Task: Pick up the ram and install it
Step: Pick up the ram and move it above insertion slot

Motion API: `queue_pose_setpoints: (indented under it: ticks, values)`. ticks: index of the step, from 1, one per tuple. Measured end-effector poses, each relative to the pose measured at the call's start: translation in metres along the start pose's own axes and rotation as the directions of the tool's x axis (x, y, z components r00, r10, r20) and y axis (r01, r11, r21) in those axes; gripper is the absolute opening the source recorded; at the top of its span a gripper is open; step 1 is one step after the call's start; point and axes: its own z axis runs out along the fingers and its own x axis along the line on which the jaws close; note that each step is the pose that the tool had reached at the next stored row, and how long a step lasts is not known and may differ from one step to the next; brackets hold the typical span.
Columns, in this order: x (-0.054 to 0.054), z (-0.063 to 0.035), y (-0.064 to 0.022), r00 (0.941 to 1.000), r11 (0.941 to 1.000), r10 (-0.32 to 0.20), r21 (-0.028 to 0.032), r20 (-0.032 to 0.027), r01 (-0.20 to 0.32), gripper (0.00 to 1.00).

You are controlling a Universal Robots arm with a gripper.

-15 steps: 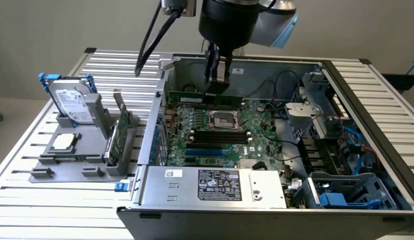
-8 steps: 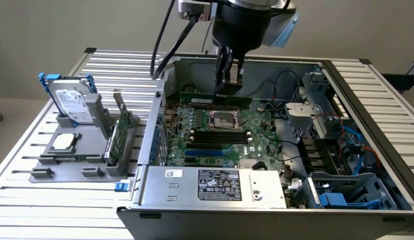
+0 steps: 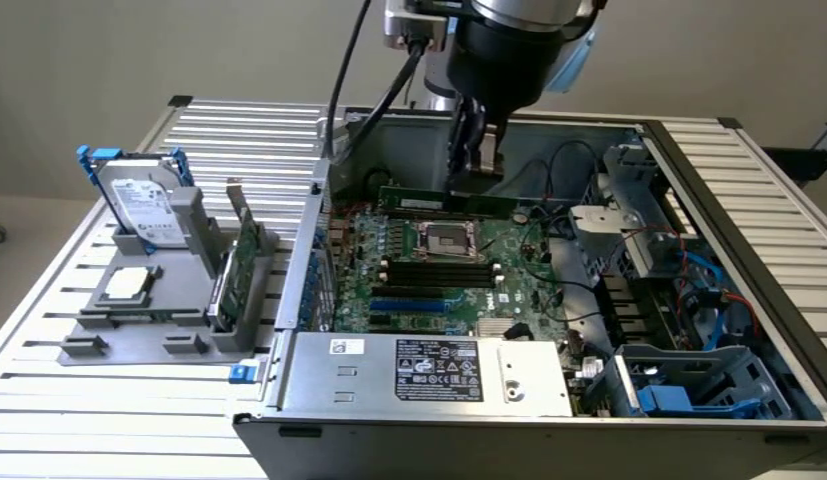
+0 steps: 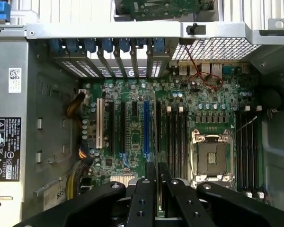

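— Ram [image 3: 420, 199]: where is it being held?
— It is being clamped between narrowly parted fingers [image 4: 143, 198], suspended by the downward-pointing arm [image 3: 520, 40] over the motherboard [image 3: 440, 270] inside the case [image 3: 520, 445].

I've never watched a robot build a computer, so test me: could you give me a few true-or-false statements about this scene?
1. The gripper is shut on the ram. True.
2. The computer case is closed. False: its side is open, showing the motherboard.
3. The hard drive sits inside the case. False: it stands in the grey holder outside the case.
4. A green expansion card stands in that holder. True.
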Motion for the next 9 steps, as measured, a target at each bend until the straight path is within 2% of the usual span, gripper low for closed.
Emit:
queue_pose_setpoints:
  ticks: [9]
  values:
    - [-0.0107, 0.0093, -0.0076, 1.0, 1.0, 0.009, 0.0, 0.0013, -0.009, 0.15]
